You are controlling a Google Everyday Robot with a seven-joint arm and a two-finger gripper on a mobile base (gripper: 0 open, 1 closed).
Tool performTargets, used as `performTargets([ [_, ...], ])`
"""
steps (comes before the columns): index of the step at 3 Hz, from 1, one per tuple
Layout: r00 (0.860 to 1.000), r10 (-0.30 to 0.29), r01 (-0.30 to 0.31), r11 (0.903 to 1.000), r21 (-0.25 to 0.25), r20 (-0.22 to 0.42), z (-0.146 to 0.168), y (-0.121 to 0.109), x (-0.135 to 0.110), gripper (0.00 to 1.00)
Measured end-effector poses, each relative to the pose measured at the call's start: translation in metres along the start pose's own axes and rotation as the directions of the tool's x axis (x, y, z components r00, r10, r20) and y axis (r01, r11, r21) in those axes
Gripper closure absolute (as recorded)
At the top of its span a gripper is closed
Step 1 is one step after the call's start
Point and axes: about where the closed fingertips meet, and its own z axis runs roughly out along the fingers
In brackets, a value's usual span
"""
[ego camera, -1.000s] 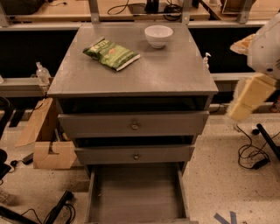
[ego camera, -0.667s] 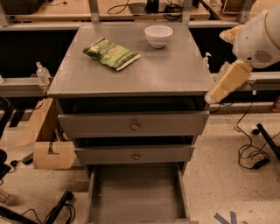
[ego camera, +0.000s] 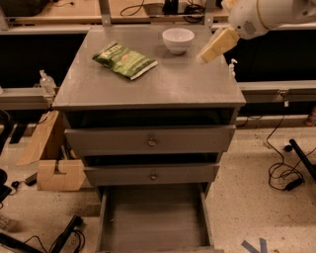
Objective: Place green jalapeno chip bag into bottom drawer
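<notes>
Your robot's cream-coloured, wedge-shaped hand (ego camera: pixel 209 52) hangs in the air over the back right corner of the counter, tilted so that its tip points down and to the left. It stands wide open. It juts from the rounded white arm housing (ego camera: pixel 261 15) at the upper right edge of the view.

Just left of the hand's tip, and apart from it, the white round bowl (ego camera: pixel 177 39) stands upright near the counter's back edge. Further left you have the green jalapeno chip bag (ego camera: pixel 124 60), a flat, crinkly green foil packet with a pale label patch. It lies at a slant on the back left part of the flat grey wooden counter (ego camera: pixel 163 91), well apart from the hand.

Under the counter, the upper grey drawer front (ego camera: pixel 98 141) and the middle grey drawer front (ego camera: pixel 113 174) each carry a small round metal knob, with a dark gap above each. Below them the bottom drawer (ego camera: pixel 153 217), wide, grey and wooden, is pulled out toward you, showing its plain flat floor and low side walls. The bag is up on the counter, not in this drawer.

On the speckled floor to the left stands a brown cardboard box (ego camera: pixel 54 173), with a small clear bottle (ego camera: pixel 45 81) on the ledge above it. Black cables (ego camera: pixel 281 173) trail across the floor at the right.
</notes>
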Motion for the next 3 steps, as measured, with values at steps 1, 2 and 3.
performTargets([
  [1, 1.000, -0.017, 0.016, 0.9989, 0.044, 0.018, -0.019, -0.015, -0.012, 0.00],
  [2, 0.999, -0.029, 0.029, 0.9995, 0.009, 0.033, 0.008, -0.018, -0.015, 0.00],
  [3, 0.996, -0.033, 0.038, 0.9977, -0.057, 0.086, 0.075, -0.027, -0.023, 0.00],
])
